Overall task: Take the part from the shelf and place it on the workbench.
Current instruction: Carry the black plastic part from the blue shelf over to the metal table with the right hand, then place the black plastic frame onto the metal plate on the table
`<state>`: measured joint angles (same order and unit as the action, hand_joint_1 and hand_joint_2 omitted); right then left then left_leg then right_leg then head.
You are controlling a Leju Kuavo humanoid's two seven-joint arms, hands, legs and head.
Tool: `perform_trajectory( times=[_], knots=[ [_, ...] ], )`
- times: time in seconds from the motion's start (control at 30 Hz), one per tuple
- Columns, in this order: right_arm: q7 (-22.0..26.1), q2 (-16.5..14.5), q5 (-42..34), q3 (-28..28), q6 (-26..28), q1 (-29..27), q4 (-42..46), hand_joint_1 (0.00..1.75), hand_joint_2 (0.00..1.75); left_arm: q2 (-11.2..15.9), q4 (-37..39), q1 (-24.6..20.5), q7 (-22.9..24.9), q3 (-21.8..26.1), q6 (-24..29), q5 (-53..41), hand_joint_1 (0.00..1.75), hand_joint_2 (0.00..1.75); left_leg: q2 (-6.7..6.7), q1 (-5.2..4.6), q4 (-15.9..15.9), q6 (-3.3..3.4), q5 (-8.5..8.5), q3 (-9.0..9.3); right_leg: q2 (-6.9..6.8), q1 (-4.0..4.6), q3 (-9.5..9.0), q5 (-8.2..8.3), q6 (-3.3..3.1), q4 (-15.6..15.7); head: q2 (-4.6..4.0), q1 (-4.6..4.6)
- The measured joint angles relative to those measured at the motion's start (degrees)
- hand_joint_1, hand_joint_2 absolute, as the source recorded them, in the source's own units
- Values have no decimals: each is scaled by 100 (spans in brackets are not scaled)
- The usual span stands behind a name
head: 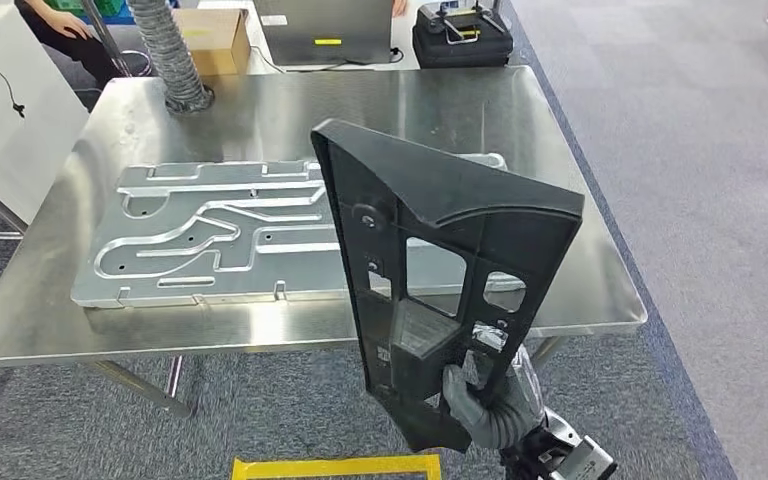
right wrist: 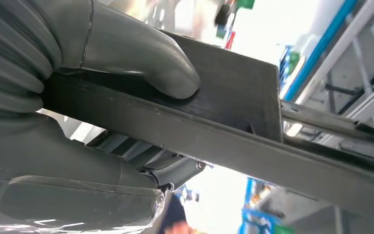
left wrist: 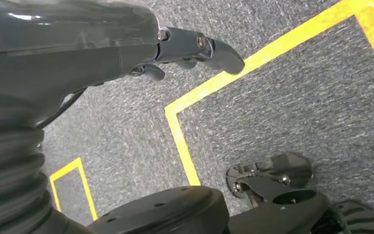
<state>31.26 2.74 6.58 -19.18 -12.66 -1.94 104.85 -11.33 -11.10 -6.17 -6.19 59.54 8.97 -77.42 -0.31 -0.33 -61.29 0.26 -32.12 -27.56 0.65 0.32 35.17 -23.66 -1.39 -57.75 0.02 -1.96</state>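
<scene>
Steel workbench [head: 560, 150] on grey carpet [head: 680, 120], yellow floor tape [head: 335, 466] alongside.

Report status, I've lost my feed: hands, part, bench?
Right hand grips black part, raised over workbench. Left hand hangs, holding nothing. Grooved metal plate occupies the bench.

A grooved aluminium plate [head: 210, 235] is laid flat on the steel surface, and a ribbed grey hose [head: 172, 55] stands at its far left corner. Beyond the far edge are seen a cardboard box [head: 215, 38], a laptop [head: 325, 30] and a black case [head: 460, 40] — side by side. Yellow floor tape [left wrist: 209, 85] is marked on grey carpet.
</scene>
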Motion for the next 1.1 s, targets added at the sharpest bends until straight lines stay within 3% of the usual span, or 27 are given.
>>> perform_trajectory(
  times=[0.1,0.13,0.17,0.2,0.27,0.33,0.43,0.5,0.6,0.63,0.67,0.7,0.77,0.83,0.9,1.0,1.03,1.1],
  knots=[
    [-151,243,391,161,155,454,-44,155,175,-1,0,-47,-67,0,-37,5,0,175,1,39,-946,-76,-449,-585,0,-22,-48,-36,-23,28,0,-1],
    [-219,337,521,209,208,622,-91,155,175,-1,0,-65,-107,0,-46,9,0,175,3,52,-1161,-92,-508,-753,-1,-27,-57,-51,-17,25,0,-1],
    [-293,449,659,260,264,816,-170,155,175,-1,0,-74,-143,0,-52,11,0,175,4,62,-1196,-109,-445,-833,2,-35,-74,-67,-5,22,0,-1],
    [-370,571,806,309,322,1033,-270,155,175,-1,0,-76,-167,0,-54,14,0,175,5,73,-1020,-123,-253,-812,8,-46,-98,-84,13,17,0,-1],
    [-525,843,1164,394,481,1507,-510,155,175,-2,0,-55,-192,0,-60,17,0,175,9,98,-321,-140,263,-609,22,-63,-149,-124,64,-5,-1,-1],
    [-652,1150,1613,433,657,2027,-805,155,175,-5,0,-29,-214,0,-72,20,0,175,14,97,162,-83,471,-502,30,-62,-137,-146,136,-43,-2,0],
    [-759,1629,2184,436,808,2829,-1367,155,175,-22,0,-29,-249,-1,-78,17,0,175,1,76,231,84,549,-536,10,-57,-83,-153,257,-65,0,-1],
    [-814,1877,2489,407,843,3353,-1729,155,175,-37,0,-30,-269,-3,-77,9,0,175,-4,86,255,152,587,-535,-16,-73,11,-277,326,-257,-1,0],
    [-933,2161,3051,135,833,4277,-2418,155,175,-44,0,-30,-318,-8,-79,7,0,175,12,81,265,193,589,-534,-34,-100,557,-735,402,-1327,-1,1],
    [-969,2235,3245,-18,820,4588,-2696,155,175,-44,0,-30,-331,-11,-83,5,0,175,15,77,264,200,583,-531,-35,-105,735,-804,413,-1642,-1,1],
    [-990,2291,3415,-186,808,4892,-2978,155,175,-44,0,-32,-337,-18,-85,1,0,175,13,77,263,204,575,-522,-35,-108,828,-767,414,-1765,-2,1],
    [-1002,2331,3574,-375,803,5199,-3277,155,175,-44,0,-35,-340,-29,-87,-7,0,175,8,77,263,204,564,-505,-35,-108,798,-610,405,-1635,-2,1],
    [-1002,2364,3875,-765,837,5803,-3883,155,175,-50,1,-42,-337,-64,-87,-32,0,175,-11,76,264,187,533,-462,-33,-103,478,-144,360,-858,-2,1],
    [-971,2348,4128,-1146,930,6331,-4488,155,175,-60,1,-50,-327,-101,-81,-45,0,175,-35,62,260,151,513,-466,-35,-71,208,97,303,-213,-1,1],
    [-929,2269,4292,-1522,1034,6731,-5077,155,175,-66,0,-57,-318,-127,-73,-45,0,175,-48,54,271,103,513,-497,-39,-39,170,75,255,-70,-1,1],
    [-884,2036,4436,-2036,1181,7133,-5880,155,175,-68,0,-71,-309,-149,-58,-46,0,175,-37,44,154,9,401,-541,-45,-85,107,66,172,22,-1,-1],
    [-885,1949,4473,-2183,1236,7222,-6097,155,175,-67,0,-76,-305,-151,-54,-42,0,175,-28,43,-71,-17,282,-643,-51,-101,76,64,144,49,-2,-1],
    [-904,1769,4534,-2443,1342,7330,-6483,155,175,-67,0,-97,-303,-153,-49,-33,0,175,-14,53,-814,-50,-18,-1021,-59,-91,45,44,105,55,-2,-1]
  ],
)
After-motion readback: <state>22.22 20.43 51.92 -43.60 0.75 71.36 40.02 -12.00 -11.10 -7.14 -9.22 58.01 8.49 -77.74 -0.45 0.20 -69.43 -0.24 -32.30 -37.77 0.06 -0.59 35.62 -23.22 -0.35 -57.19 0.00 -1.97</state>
